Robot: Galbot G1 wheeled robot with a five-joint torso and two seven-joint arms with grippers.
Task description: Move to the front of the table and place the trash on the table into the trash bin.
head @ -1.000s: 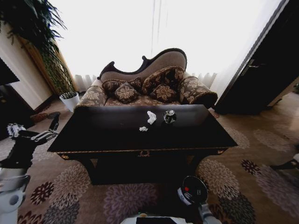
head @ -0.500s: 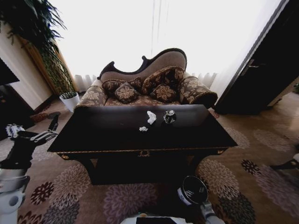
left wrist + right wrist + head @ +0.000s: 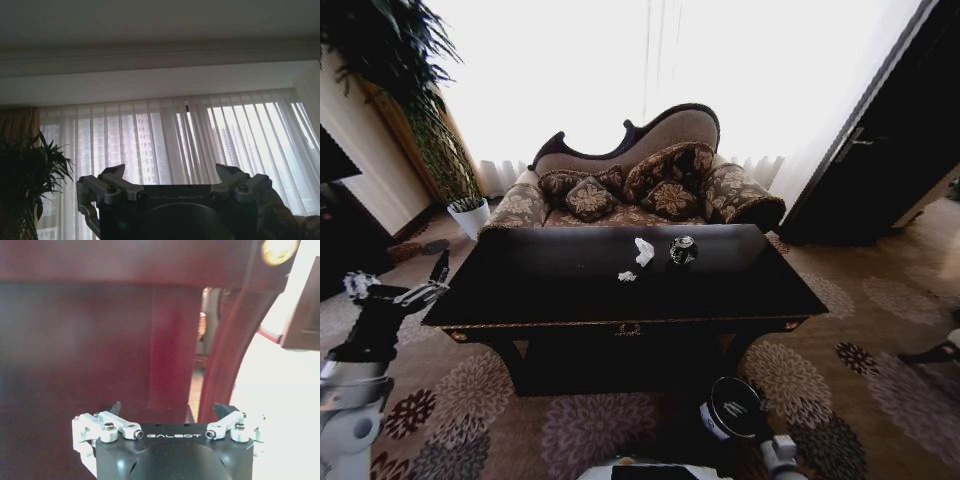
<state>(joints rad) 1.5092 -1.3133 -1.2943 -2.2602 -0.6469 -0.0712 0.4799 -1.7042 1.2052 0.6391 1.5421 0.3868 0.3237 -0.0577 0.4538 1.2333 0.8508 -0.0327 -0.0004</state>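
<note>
Trash, white paper wads (image 3: 643, 251) and small dark can (image 3: 682, 249), on glossy black table (image 3: 570, 290), far from spread-open left gripper (image 3: 400, 288); right gripper (image 3: 169, 412) open, empty; binning remains.

Only right arm low, pincers spread

Left pincer (image 3: 398, 285) raised at the frame's lower left, fingers apart; right pincer (image 3: 170, 412) likewise open, near the bottom edge.

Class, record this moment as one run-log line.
base: facing table | trash: can, paper wads on tabletop | left gripper: open, raised at table's left | right gripper: open, low before table
</note>
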